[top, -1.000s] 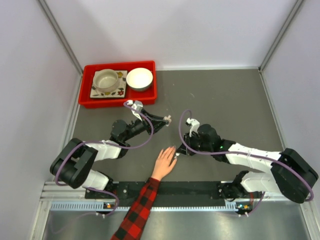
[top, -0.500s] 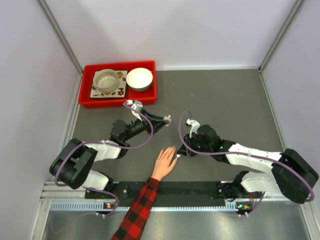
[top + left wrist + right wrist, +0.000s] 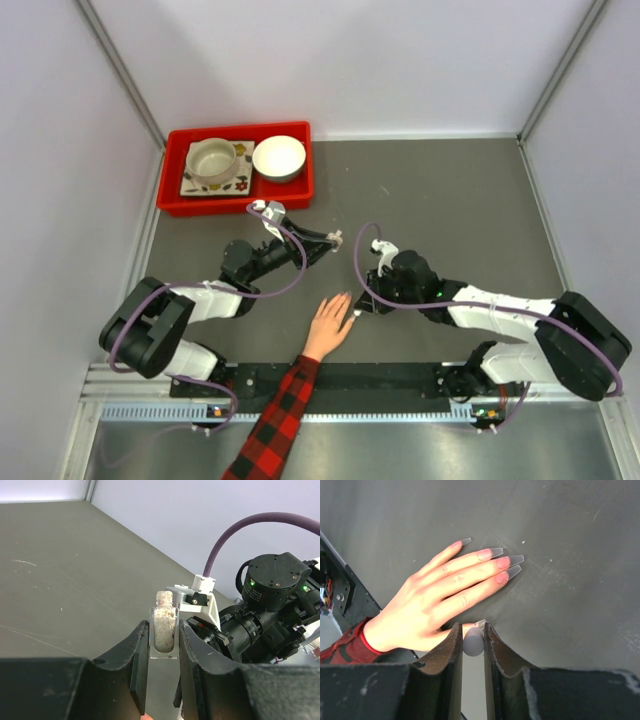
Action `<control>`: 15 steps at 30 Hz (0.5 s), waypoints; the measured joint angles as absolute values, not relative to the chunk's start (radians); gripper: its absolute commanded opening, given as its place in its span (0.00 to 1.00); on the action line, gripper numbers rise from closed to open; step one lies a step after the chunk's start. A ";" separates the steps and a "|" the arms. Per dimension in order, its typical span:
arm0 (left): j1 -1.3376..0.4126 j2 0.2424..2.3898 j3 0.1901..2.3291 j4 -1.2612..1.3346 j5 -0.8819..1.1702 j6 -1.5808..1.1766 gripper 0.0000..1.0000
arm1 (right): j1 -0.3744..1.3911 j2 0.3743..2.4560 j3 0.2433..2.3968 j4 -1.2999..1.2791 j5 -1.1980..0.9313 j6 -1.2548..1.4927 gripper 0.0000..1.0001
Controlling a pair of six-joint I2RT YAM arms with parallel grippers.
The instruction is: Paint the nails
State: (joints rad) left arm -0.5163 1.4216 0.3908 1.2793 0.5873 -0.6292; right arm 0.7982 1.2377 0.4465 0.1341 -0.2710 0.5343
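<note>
A light-skinned hand (image 3: 327,326) with a red-and-black plaid sleeve (image 3: 272,425) lies flat on the grey table between the arms. In the right wrist view its long nails (image 3: 503,563) are pink with clear tips. My right gripper (image 3: 472,628) is shut on a round pale brush cap (image 3: 473,642), with its tip down at the thumb, whose nail is hidden. In the top view the right gripper (image 3: 357,311) is at the fingertips. My left gripper (image 3: 164,632) is shut on a small clear polish bottle (image 3: 164,622), held upright above the table; it shows in the top view (image 3: 334,239).
A red tray (image 3: 168,203) at the back left holds a floral plate (image 3: 243,183) with a beige bowl (image 3: 213,160) and a white bowl (image 3: 279,157). The right arm's wrist (image 3: 270,605) is close beside the bottle. White walls surround the table.
The right arm has edged slightly left toward the hand. The left arm and the hand have not visibly moved.
</note>
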 measured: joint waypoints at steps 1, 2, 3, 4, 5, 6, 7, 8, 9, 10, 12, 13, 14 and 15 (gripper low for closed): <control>-0.516 1.422 0.391 1.279 0.587 -0.629 0.00 | 0.798 1.239 0.447 0.134 -0.267 0.534 0.00; -0.516 1.422 0.391 1.279 0.587 -0.629 0.00 | 0.798 1.239 0.447 0.133 -0.262 0.534 0.00; -0.516 1.422 0.391 1.279 0.587 -0.629 0.00 | 0.798 1.239 0.447 0.134 -0.256 0.534 0.00; -0.516 1.422 0.391 1.279 0.587 -0.629 0.00 | 0.798 1.239 0.447 0.134 -0.254 0.533 0.00; -0.516 1.422 0.391 1.279 0.587 -0.629 0.00 | 0.798 1.240 0.447 0.133 -0.250 0.533 0.00; -0.516 1.422 0.391 1.279 0.587 -0.629 0.00 | 0.798 1.240 0.447 0.133 -0.247 0.532 0.00; -0.516 1.422 0.391 1.279 0.587 -0.629 0.00 | 0.798 1.242 0.447 0.133 -0.246 0.531 0.00; -0.516 1.422 0.391 1.279 0.587 -0.629 0.00 | 0.798 1.244 0.447 0.133 -0.244 0.530 0.00; -0.516 1.422 0.391 1.279 0.587 -0.629 0.00 | 0.798 1.247 0.447 0.133 -0.243 0.528 0.00; -0.516 1.422 0.391 1.279 0.587 -0.629 0.00 | 0.798 1.250 0.447 0.133 -0.241 0.527 0.00; -0.516 1.422 0.391 1.279 0.587 -0.629 0.00 | 0.798 1.255 0.447 0.133 -0.238 0.524 0.00; -0.516 1.422 0.391 1.279 0.588 -0.629 0.00 | 0.798 1.259 0.447 0.134 -0.237 0.524 0.00; -0.516 1.422 0.391 1.279 0.588 -0.628 0.00 | 0.799 1.262 0.447 0.134 -0.236 0.524 0.00; -0.516 1.422 0.391 1.279 0.588 -0.628 0.00 | 0.799 1.267 0.447 0.134 -0.236 0.524 0.00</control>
